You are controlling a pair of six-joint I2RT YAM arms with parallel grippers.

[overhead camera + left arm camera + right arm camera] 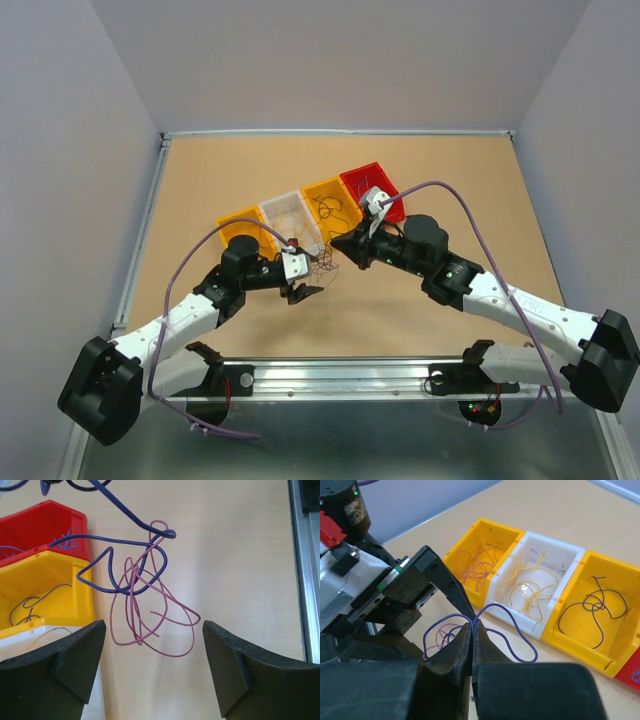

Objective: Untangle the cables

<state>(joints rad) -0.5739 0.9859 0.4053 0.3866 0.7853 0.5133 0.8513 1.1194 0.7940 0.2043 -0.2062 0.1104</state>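
A small tangle of thin cables (322, 265) hangs between my two grippers, just in front of the row of bins. My right gripper (472, 625) is shut on a blue-purple cable (496, 605), which loops out to both sides of the fingertips; a pink cable (440, 635) dangles behind them. In the left wrist view the blue-purple cable (120, 541) is wound through the pink cable (172, 655), and both hang above the table. My left gripper (154, 625) is open and empty just below the pink loops. From above, the left gripper (300, 292) sits lower left of the right gripper (335, 250).
Four bins stand in a diagonal row: yellow (226, 222) with pinkish wires, white (270, 207) with yellow wires, yellow (312, 190) with dark wires, red (350, 176) with blue wires. A metal rail (340, 375) runs along the near table edge.
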